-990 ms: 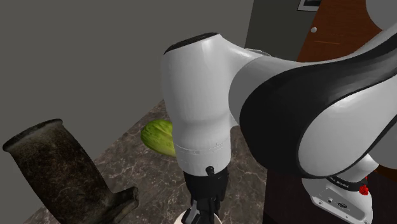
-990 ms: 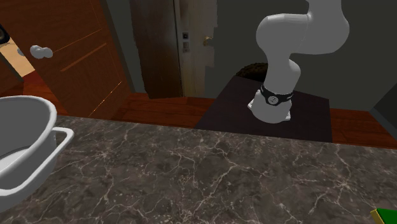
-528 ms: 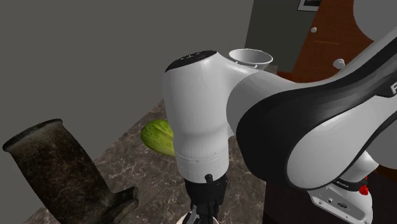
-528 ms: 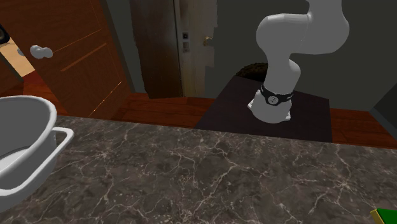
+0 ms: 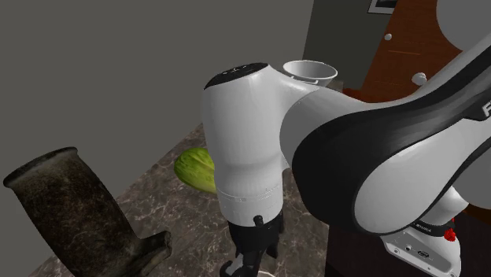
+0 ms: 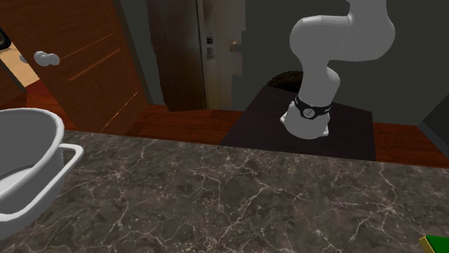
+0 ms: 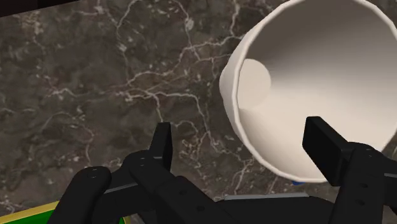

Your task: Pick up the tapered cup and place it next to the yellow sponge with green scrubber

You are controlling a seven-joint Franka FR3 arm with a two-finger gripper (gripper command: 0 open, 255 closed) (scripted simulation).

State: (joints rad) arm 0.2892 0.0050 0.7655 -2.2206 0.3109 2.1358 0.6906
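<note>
Claw (image 7: 243, 147), wrist view: spread across white cup's left rim, seemingly clear.

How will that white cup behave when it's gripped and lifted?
Probably light: the cup looks thin-walled and empty. Its smooth tapered wall may slip through the fingers. Narrow base, wide mouth: it may tip if nudged.

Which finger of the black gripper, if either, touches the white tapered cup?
Cannot tell. Wrist view: dark marble counter shows between one finger and the white tapered cup, so apart; the other finger overlaps the cup's opening, contact unclear.
</note>
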